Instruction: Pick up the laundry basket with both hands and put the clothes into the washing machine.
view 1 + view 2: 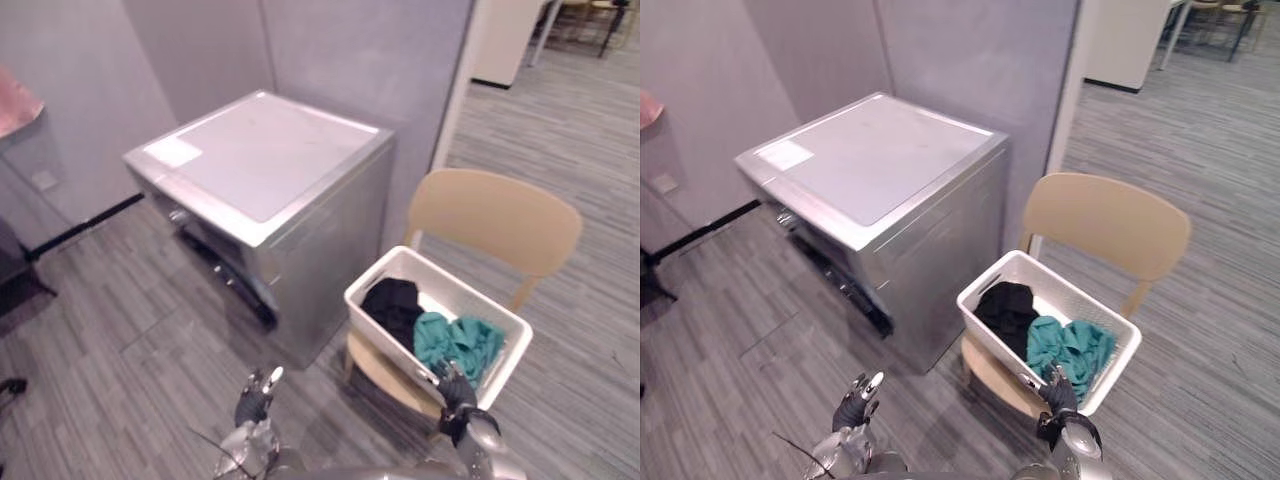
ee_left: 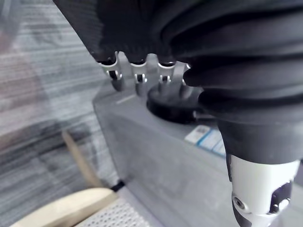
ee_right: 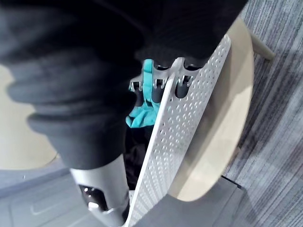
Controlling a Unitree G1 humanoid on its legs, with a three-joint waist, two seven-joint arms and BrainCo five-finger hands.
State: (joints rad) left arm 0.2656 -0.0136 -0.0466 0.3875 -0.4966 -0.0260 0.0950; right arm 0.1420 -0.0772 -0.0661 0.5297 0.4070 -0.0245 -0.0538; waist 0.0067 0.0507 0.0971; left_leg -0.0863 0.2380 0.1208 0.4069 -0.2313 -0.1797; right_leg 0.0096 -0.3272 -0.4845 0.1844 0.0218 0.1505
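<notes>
Laundry basket (image 1: 455, 288): white perforated plastic, rectangular, on beige chair (image 1: 495, 215).

- Washing machine (image 1: 270, 180) stands at left, backed against a wall (image 1: 360, 60).
- Chair (image 1: 495, 215) stands just right of it.
- Laundry basket (image 1: 378, 335) sits on the chair seat, with clothes (image 1: 455, 340) inside.
- Right hand (image 1: 455, 392) is at the basket's near rim.
- Left hand (image 1: 255, 402) is over the floor before the machine.

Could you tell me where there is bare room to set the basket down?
The flat top of the silver washing machine is bare, as is the grey floor before it. The beige chair is crowded: the white perforated laundry basket covers its seat.
</notes>
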